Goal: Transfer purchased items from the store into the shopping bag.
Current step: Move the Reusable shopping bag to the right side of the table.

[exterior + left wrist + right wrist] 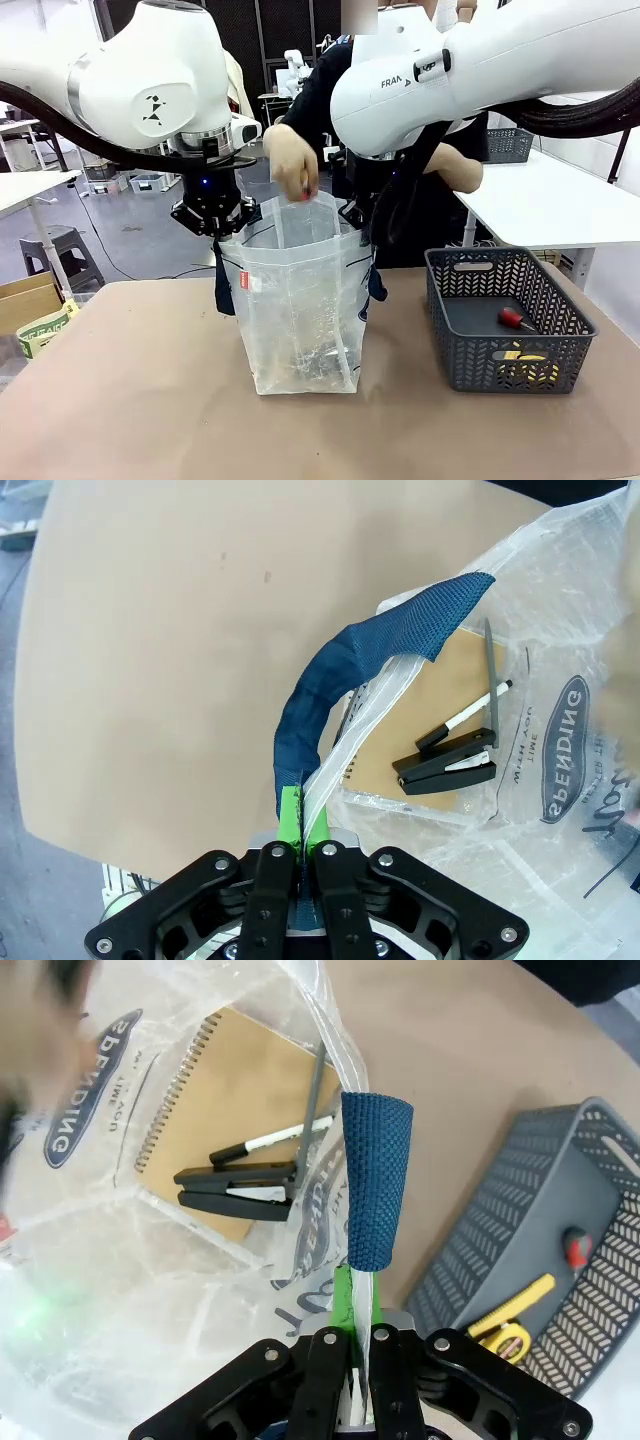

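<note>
The translucent shopping bag (300, 300) stands upright mid-table, its mouth held open from both sides. My left gripper (222, 225) (303, 820) is shut on the bag's rim at the navy strap (340, 670). My right gripper (360, 215) (354, 1295) is shut on the opposite rim at the other navy strap (375, 1180). Inside the bag lie a brown spiral notebook (240, 1080), a black stapler (445, 765) and a pen (470, 715). A person's hand (293, 165) hovers over the bag's mouth holding a small red-tipped item (305, 193).
A dark grey mesh basket (450, 300) (470, 1260) stands to the right of the bag, holding a red-handled tool (512, 318) and a yellow item (520, 358). Bare brown tabletop (130, 400) lies left of and in front of the bag.
</note>
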